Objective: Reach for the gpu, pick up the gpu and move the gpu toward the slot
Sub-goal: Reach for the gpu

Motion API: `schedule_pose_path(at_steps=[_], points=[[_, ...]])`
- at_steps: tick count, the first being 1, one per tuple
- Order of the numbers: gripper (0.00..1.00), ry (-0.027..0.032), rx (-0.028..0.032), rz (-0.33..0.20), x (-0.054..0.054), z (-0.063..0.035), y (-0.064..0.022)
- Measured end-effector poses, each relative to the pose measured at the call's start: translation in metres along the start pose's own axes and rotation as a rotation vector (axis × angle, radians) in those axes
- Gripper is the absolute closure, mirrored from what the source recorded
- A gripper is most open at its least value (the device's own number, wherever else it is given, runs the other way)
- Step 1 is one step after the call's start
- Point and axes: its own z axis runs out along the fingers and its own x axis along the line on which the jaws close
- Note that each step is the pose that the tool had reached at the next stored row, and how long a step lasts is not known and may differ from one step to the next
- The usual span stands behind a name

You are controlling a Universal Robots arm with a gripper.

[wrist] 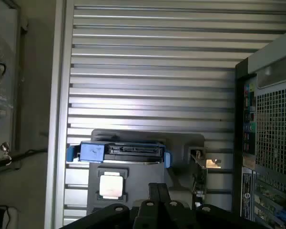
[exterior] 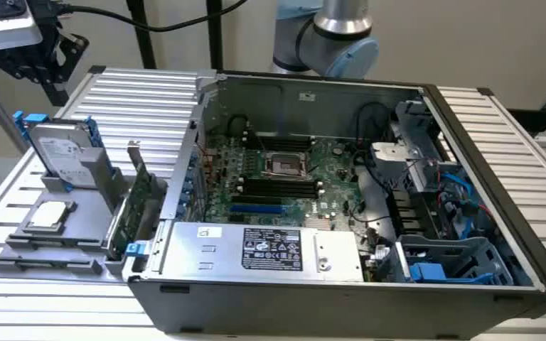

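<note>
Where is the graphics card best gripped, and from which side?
Probably grip the graphics card by its free top edge, coming down from above: it stands on edge in the grey holder, close beside the case, so its flat faces are crowded.

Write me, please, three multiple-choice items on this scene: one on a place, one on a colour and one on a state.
1. Where is the gpu?
A. On edge in the grey holder beside the case
B. Seated in a slot
C. Lying on the chip

2. What colour are the hard drive rails?
A. Red
B. Blue
C. Yellow

3. How is the case?
A. Shut by a panel
B. Open, motherboard showing
C. Lying opening down

Answers:
1 A: the card stands in the holder at the exterior view's left, and the end effector hangs well above it.
2 B: blue tabs frame the drive.
3 B: the board lies bare to the camera.
</note>
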Motion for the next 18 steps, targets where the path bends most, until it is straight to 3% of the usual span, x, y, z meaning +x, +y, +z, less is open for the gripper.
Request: schedule_pose_path(at_steps=[15,18], points=[[0.89,-0.0001,0.0001,0.0,-0.0001,0.0,-0.0002],[0.89,0.0003,0.0001,0.0,-0.0056,0.0001,-0.0074]])
